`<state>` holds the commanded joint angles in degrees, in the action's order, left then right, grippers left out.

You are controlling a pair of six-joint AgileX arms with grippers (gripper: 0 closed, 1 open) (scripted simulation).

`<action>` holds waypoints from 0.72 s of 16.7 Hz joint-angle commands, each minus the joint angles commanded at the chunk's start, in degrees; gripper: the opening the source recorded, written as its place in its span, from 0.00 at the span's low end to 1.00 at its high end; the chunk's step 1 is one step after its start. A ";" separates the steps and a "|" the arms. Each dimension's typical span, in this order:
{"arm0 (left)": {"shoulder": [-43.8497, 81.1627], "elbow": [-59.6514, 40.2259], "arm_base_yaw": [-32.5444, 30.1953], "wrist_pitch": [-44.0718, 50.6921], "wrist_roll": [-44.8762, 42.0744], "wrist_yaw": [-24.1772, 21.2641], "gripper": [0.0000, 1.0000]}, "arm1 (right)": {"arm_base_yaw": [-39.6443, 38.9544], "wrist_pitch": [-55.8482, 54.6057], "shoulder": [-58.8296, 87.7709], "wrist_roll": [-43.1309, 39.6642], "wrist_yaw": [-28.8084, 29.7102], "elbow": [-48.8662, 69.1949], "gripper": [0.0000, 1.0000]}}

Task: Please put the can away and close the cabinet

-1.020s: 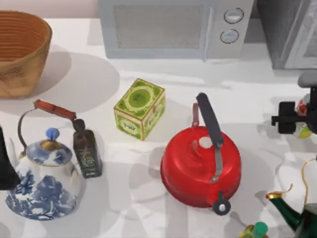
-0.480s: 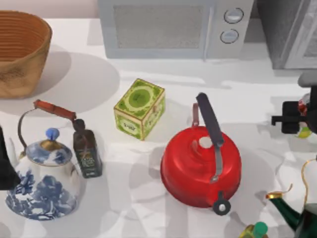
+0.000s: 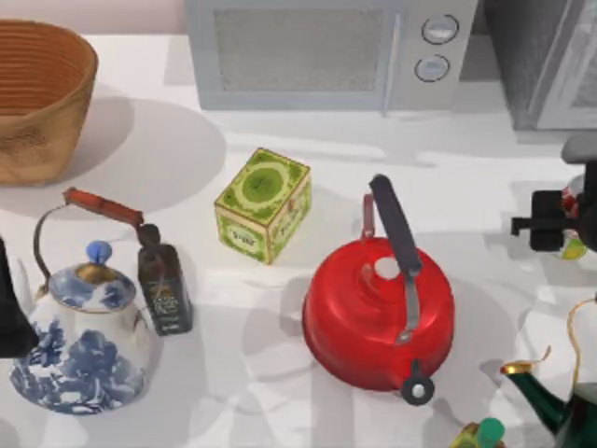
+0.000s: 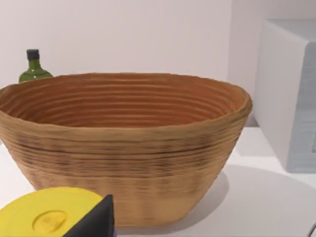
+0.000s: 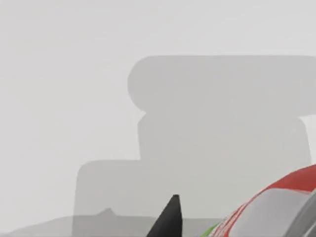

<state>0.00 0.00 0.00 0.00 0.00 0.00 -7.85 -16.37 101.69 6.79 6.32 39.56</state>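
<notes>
At the far left of the tabletop (image 3: 280, 121), well to the left of the red kettle (image 3: 378, 317), my left arm sits parked by the blue-and-white teapot (image 3: 82, 331); whether its pincer is released or clenched I cannot tell. From that wrist I look at the woven basket (image 4: 123, 143), with a yellow lid (image 4: 47, 217) close below the camera.

Moving right, the green tea tin (image 3: 263, 205) and the dark little bottle (image 3: 164, 289) stand left of the kettle, and the microwave (image 3: 326, 51) sits behind it.

Right of the kettle, at the table's right edge, my right pincer (image 3: 562, 221) is at the can (image 3: 569, 224), which stands in front of the cabinet (image 3: 546, 61). My dark fingers flank it, but I cannot tell whether they are clenched on it or merely beside it.

My worry is a weak or off-centre grip: lifted like that, the can could slip or tip. Carrying it back, I might knock it against the cabinet's door frame.

Much is cut off: the can is mostly behind my pincer and the frame edge. The cabinet's inside is hidden, so I cannot judge how wide the door stands. My right wrist view gives just a sliver of the can (image 5: 276, 207), one fingertip (image 5: 170, 219) and a shadow.
</notes>
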 joint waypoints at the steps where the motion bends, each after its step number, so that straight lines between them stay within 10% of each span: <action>1: 0.00 0.00 0.00 0.00 0.00 0.00 1.00 | 0.00 0.70 -0.54 0.00 -0.02 0.65 0.00; 12: 0.00 0.00 0.00 0.00 0.00 0.00 1.00 | 0.15 34.65 -14.81 -0.25 -0.27 17.40 0.00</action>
<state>0.00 0.00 0.00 0.00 0.00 0.00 -7.71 18.28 86.88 6.54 6.06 56.95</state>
